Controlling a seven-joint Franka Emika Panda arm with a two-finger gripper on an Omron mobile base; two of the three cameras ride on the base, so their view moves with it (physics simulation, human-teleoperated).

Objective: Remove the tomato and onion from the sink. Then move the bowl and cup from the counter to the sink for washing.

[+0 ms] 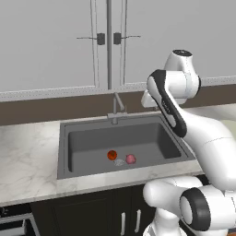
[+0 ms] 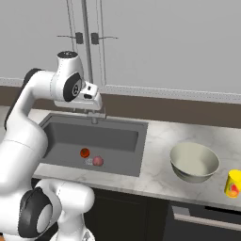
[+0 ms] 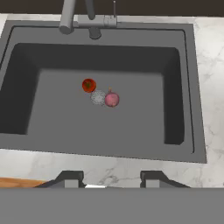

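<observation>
So the claw point(image 3: 111, 178) is hovering above the dark grey rectangular sink point(image 3: 188, 87), fingers apart, gripping nothing. I'd drop straight onto the glossy orange-red tomato point(image 3: 89, 85), avoiding the pale pink onion point(image 3: 112, 99) nearby.

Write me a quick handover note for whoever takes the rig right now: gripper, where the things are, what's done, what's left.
Gripper: open, empty, high over the dark grey sink.
Small orange-red tomato and pale pink onion: on the sink floor, either side of the round metal drain.
Wide cream-white bowl and small yellow cup: on the white marble counter, right of the sink.
Done: nothing.
Left: all four moves.
</observation>
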